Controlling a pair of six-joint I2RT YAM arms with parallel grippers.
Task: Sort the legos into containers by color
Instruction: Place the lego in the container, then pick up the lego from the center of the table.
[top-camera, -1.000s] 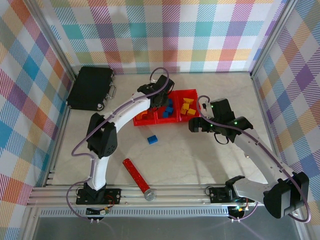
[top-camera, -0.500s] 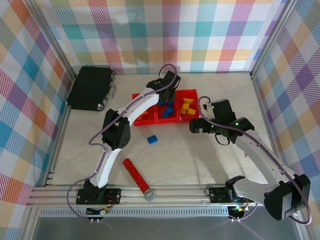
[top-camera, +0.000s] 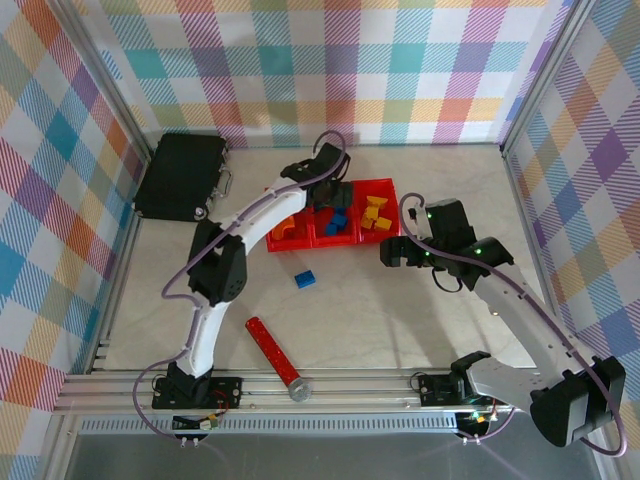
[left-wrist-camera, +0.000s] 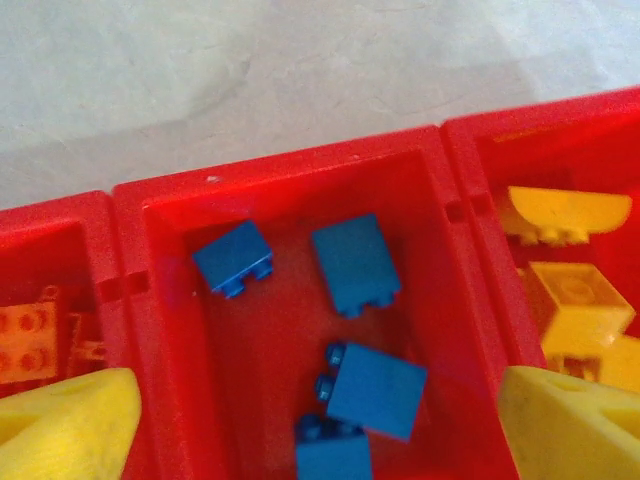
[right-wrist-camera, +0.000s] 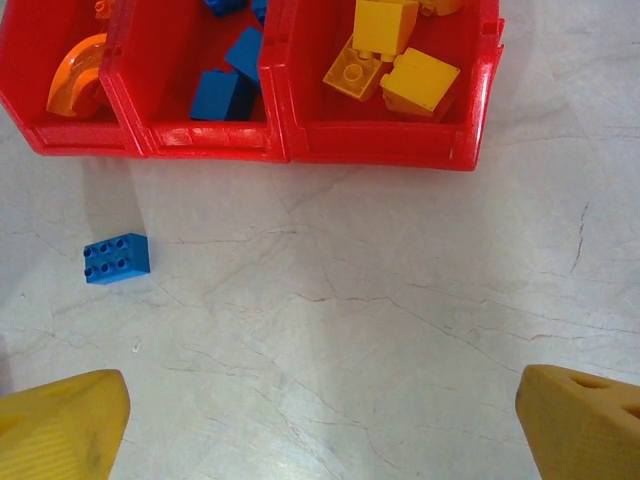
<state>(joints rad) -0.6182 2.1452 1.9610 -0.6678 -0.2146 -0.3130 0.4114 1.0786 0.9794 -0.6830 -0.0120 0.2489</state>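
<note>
Left fingers (left-wrist-camera: 62, 425) are spread wide with nothing held, over the middle compartment of the three joined red plastic open-top bins (left-wrist-camera: 128, 300). Four small blue plastic bricks (left-wrist-camera: 355, 265) lie in that compartment, in the gap between the fingers and just ahead of them. A flat orange plastic brick (left-wrist-camera: 25, 340) sits in the neighbouring compartment, just ahead of one fingertip. Yellow plastic bricks (left-wrist-camera: 575, 300) are in the compartment on the other side, just ahead of the other fingertip. Right fingers (right-wrist-camera: 60, 415) are also wide and empty, above the bare pale bench (right-wrist-camera: 400, 320), with the bin row well ahead of them. One loose blue six-stud plastic brick (right-wrist-camera: 117, 258) lies on the bench ahead of the fingertip at view left, near the bins' front wall, not touching. An orange curved plastic arch (right-wrist-camera: 78, 75) sits in the end compartment beyond that brick.
</note>
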